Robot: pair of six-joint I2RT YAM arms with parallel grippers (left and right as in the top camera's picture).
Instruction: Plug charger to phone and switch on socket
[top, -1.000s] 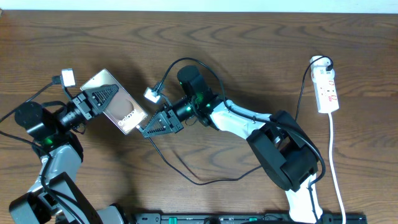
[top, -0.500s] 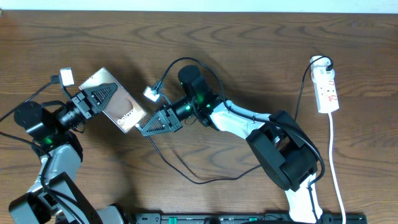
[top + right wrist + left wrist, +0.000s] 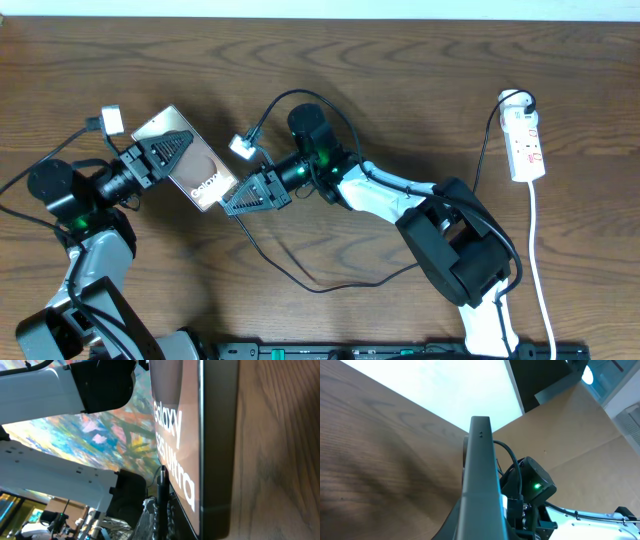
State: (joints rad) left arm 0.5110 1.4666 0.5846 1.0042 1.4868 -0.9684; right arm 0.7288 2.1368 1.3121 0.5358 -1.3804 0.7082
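My left gripper (image 3: 175, 150) is shut on the phone (image 3: 195, 172), holding it tilted above the table at the left. Its white "Galaxy Ultra" lettering fills the right wrist view on the phone (image 3: 175, 435). The left wrist view shows the phone's grey edge (image 3: 482, 475). My right gripper (image 3: 235, 203) is shut on the charger (image 3: 320, 288), a thin black cable trailing across the table. The plug tip (image 3: 162, 471) sticks out of my right gripper (image 3: 162, 522) close beside the phone's lower end; I cannot tell if they touch. The white socket (image 3: 526, 145) lies at the far right.
The socket's white cord (image 3: 540, 270) runs down the right side toward the front edge. The charger's slack loops on the wood in front of the right arm's base (image 3: 460, 250). A black rail (image 3: 400, 350) lines the front edge.
My right gripper has barely moved, with the charger near the phone's lower end. The left gripper has held the phone almost still.
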